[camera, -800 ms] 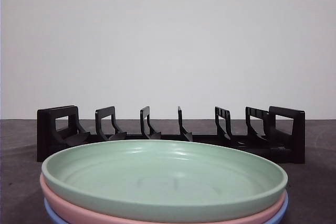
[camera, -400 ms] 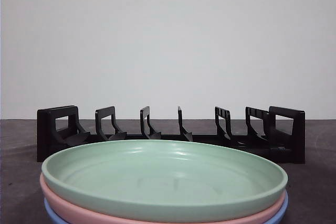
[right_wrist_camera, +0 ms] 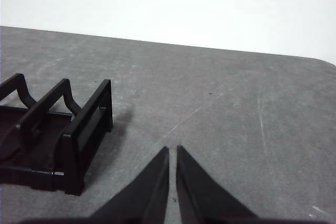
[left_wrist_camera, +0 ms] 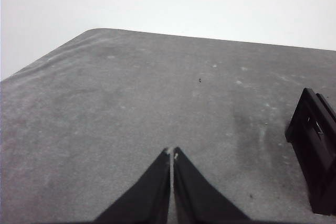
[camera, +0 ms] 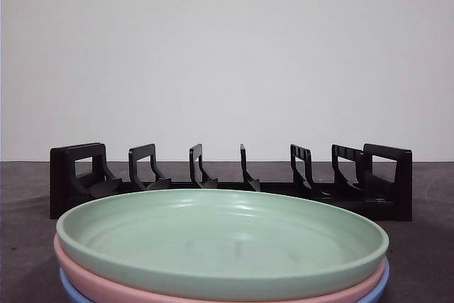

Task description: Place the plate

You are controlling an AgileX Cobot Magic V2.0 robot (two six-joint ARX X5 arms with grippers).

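A green plate (camera: 222, 243) tops a pink-and-blue stack at the front view's bottom centre, before the black rack (camera: 230, 181) spanning mid-frame; both the left gripper (left_wrist_camera: 171, 153) and right gripper (right_wrist_camera: 172, 151), jaws nearly closed and empty, wait beyond the rack's opposite ends, neither clearly nearer.

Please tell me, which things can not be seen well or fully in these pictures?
- Blue plate, front view: only a thin rim shows under the pink plate; the bottom edge cuts both.
- Green plate: absent from both wrist views.
- Rack: each wrist view shows one end only.
- Left gripper and right gripper: absent from front view.
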